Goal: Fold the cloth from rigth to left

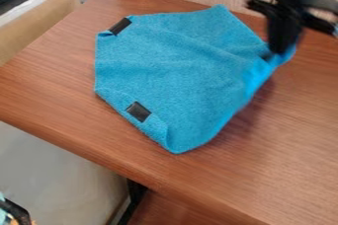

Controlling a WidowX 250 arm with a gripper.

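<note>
Blue fabric cloth (178,66) spreads across the middle of the brown wood-grain bench (59,81), its right side raised in a slanting fold. At that side, toward the upper right, the black two-finger gripper (280,49) hangs down with its jaws closed on the cloth's edge. One small black rectangular patch (120,25) sits at the cloth's upper-left corner, and a second black patch (139,111) near its lower-left edge.
</note>
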